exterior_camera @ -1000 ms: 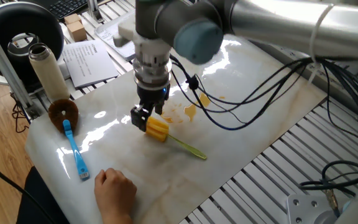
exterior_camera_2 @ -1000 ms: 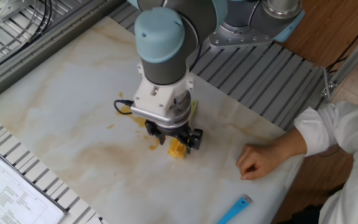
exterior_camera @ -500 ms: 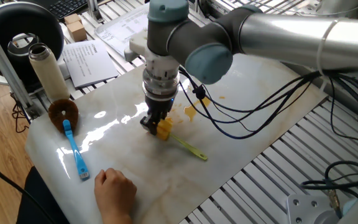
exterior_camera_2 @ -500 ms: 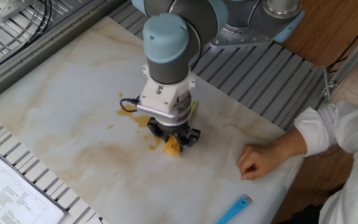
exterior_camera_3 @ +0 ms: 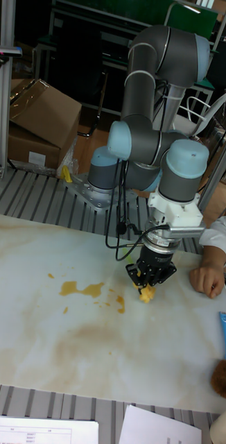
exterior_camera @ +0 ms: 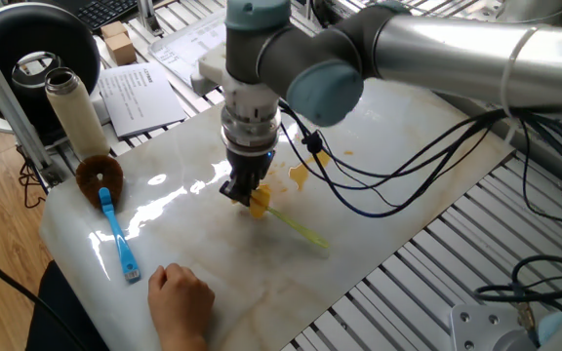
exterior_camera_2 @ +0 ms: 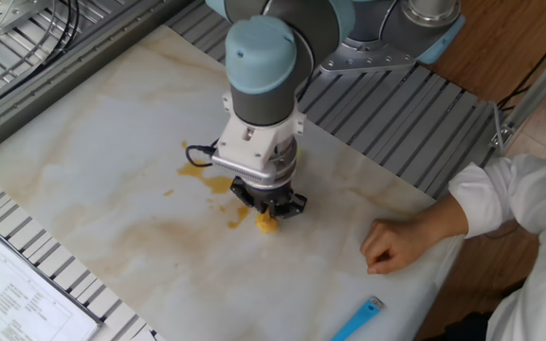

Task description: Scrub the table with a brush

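Your table [exterior_camera: 379,185] carries orange stains [exterior_camera_3: 82,288] (mid-slab), the brush [exterior_camera: 281,218], a blue brush [exterior_camera: 115,229] near one end, and a person's hand [exterior_camera: 181,297] resting on it.

Yellow brush [exterior_camera: 260,203] head pressed on stained white table [exterior_camera: 379,185], handle trailing.

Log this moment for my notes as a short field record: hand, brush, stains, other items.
hand: shut on the brush's yellow head, pointing down at the table
brush: head at the table surface, handle trailing flat behind
stains: orange-brown patches beside the brush head
blue brush: lying near the table's end
person's hand: resting on the table edge
bottle: upright off the table's corner
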`<control>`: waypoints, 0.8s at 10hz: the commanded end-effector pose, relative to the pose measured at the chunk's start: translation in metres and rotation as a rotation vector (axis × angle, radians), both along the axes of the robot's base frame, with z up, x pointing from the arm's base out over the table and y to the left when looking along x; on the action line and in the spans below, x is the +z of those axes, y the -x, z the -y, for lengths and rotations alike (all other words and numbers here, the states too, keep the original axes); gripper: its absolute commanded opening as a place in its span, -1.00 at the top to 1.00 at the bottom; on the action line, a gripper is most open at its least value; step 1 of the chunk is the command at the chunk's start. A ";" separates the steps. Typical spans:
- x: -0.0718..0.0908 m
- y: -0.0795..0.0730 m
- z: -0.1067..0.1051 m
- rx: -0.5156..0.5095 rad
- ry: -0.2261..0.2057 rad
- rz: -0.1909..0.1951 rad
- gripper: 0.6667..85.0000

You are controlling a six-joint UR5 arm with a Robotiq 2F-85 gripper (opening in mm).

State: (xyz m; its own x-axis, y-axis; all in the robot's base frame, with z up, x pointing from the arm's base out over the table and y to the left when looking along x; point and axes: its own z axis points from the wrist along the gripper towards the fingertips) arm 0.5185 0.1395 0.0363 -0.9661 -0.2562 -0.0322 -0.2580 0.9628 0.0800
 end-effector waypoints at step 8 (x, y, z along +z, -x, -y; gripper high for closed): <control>-0.005 -0.021 0.038 0.133 0.103 0.034 0.98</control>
